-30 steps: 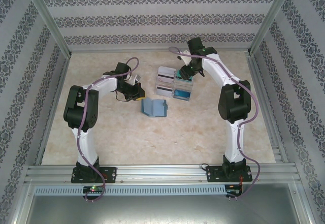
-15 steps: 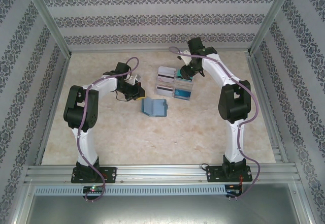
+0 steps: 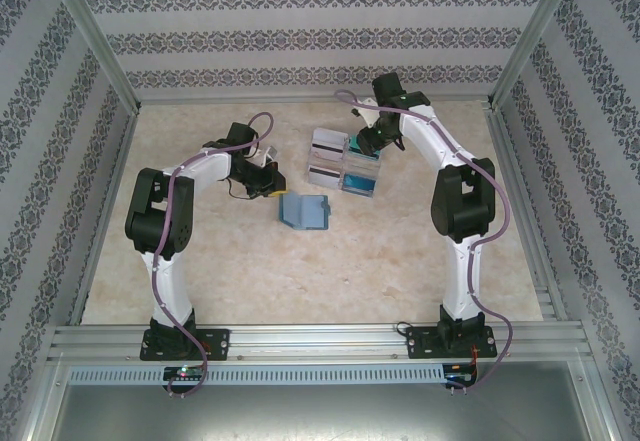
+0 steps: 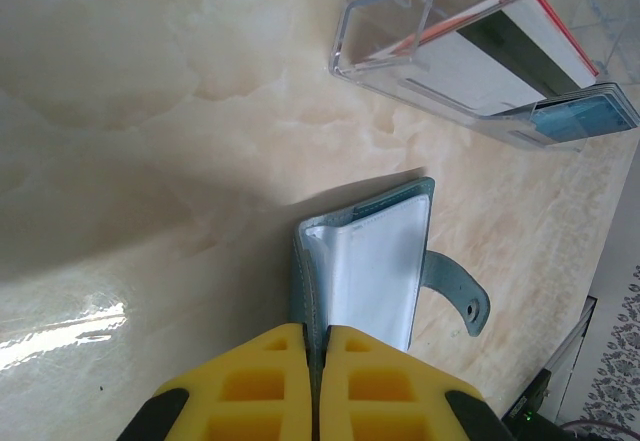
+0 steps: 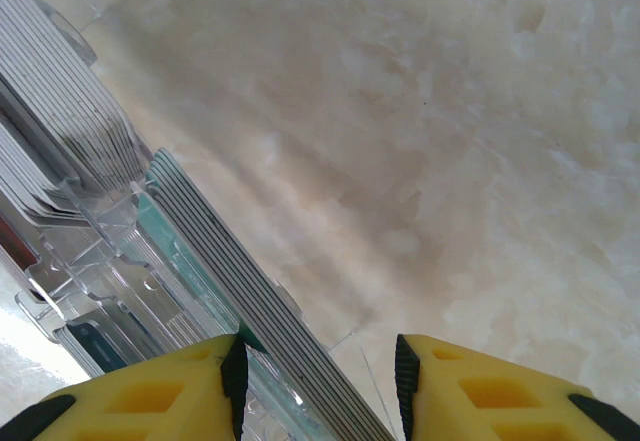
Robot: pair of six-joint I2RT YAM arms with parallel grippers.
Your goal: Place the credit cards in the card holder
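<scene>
Clear tray [image 4: 343, 56] of credit cards [image 4: 500, 56], right hand [image 5: 320, 366] parted over one stack, left hand [image 4: 316, 346] clenched on open card holder [image 4: 370, 266]

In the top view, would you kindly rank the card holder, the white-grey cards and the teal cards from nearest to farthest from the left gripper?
1. the card holder, its edge pinched in the left gripper.
2. the white-grey cards, in the left column of the tray.
3. the teal cards, in the tray's right column.
</scene>
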